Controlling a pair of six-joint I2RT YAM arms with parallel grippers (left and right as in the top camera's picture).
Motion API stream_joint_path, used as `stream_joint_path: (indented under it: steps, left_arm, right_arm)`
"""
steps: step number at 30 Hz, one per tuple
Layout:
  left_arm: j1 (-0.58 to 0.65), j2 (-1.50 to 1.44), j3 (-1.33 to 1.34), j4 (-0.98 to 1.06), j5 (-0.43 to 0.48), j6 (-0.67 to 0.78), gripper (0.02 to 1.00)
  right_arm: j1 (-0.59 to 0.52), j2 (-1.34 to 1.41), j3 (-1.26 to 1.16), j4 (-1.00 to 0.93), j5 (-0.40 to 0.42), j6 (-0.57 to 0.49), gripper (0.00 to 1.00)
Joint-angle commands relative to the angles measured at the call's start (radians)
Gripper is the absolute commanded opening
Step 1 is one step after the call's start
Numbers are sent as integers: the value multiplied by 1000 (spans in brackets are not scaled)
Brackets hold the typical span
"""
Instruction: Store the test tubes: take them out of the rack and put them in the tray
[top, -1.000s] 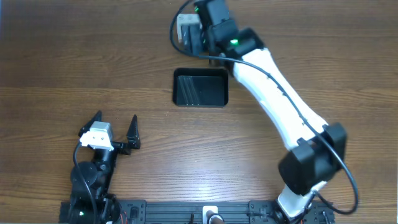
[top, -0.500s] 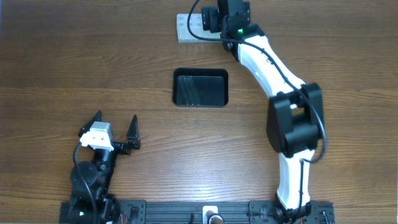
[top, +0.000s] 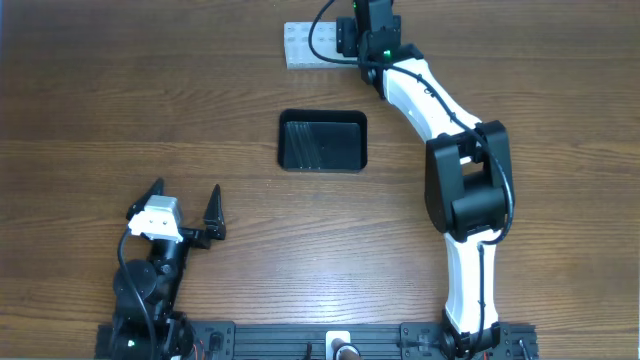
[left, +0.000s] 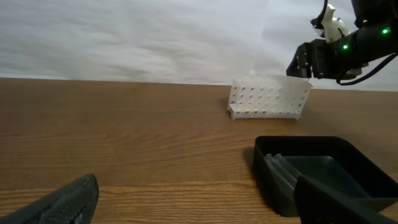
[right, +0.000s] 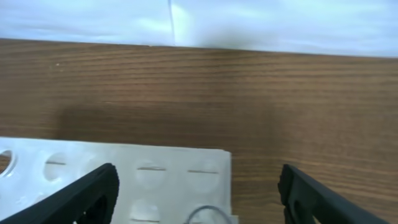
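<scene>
Black tray (top: 281, 142) already carrying several test tubes (top: 312, 145), hovering wide-open, empty right gripper (right: 198, 173) over far white rack (top: 305, 45) end, probably targeting one tube (right: 208, 213) left there; idling left gripper (top: 185, 188) open near base.

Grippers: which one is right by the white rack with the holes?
The right arm's gripper, hanging over the rack at the table's far side, fingers spread. The left gripper sits far away near its own base.
</scene>
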Motion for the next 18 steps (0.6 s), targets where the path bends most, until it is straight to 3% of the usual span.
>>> stream_joint_path:
  steps: [1,8,18]
  left_arm:
    - [6,-7,-4,-5,13,11,1000]
    - [6,-7,-4,-5,13,11,1000]
    - [6,-7,-4,-5,13,11,998]
  right_arm:
    - [-5,0,-1,10,6,10,638]
    - [-4,0,-1,11,6,10,351]
    - [-3,0,-1,16,6,10,97]
